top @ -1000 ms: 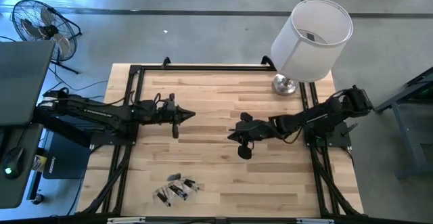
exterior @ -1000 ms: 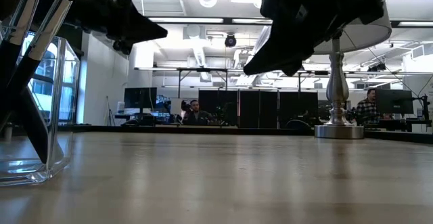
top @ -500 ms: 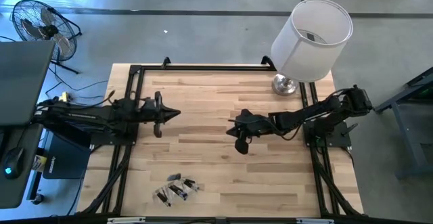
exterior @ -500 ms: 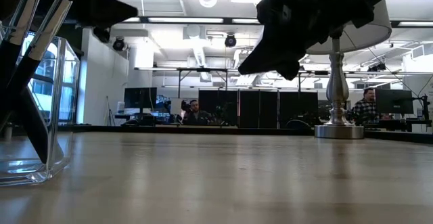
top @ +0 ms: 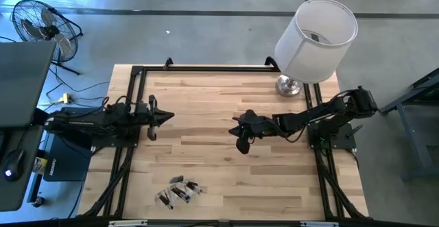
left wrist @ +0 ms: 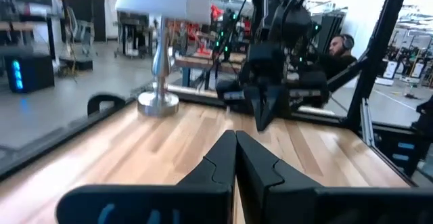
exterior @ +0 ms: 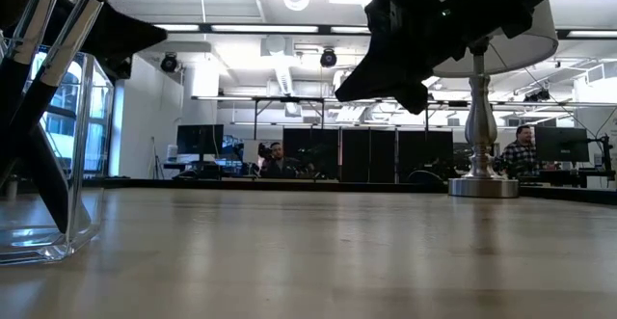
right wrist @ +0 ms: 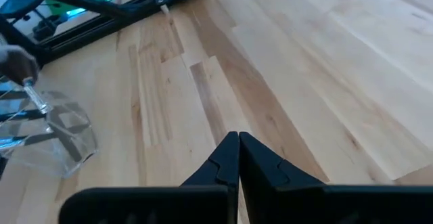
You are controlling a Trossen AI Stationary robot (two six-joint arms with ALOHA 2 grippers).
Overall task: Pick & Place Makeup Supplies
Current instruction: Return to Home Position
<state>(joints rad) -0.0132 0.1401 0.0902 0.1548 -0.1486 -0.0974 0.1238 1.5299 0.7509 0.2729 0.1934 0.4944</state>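
Note:
The makeup supplies [top: 180, 190] are thin dark-handled brushes bunched in a small clear container [right wrist: 62, 140] near the table's front edge, left of centre. In the low view the brushes [exterior: 43, 88] lean slanting inside the clear container [exterior: 58, 232]. One brush shows a fluffy reddish-brown head [right wrist: 17, 63]. My left gripper [top: 170, 117] hangs shut and level above the table's left part, holding nothing. My right gripper [top: 233, 122] hangs shut above the table's middle, tipped slightly down, also holding nothing. In the left wrist view my left gripper [left wrist: 235, 137] faces my right gripper [left wrist: 264, 112].
A lamp with a white shade [top: 315, 29] stands on its metal base [top: 289, 85] at the table's far right corner. Black frame rails [top: 134, 83] run along the table's edges. Bare wood [top: 206, 151] lies between the grippers and the brushes. People sit in the room behind.
My left gripper has drawn back level toward the table's left edge, staying shut. My right gripper has kept its place above the middle and rolled a little about its own axis, still shut. The brushes have not moved.

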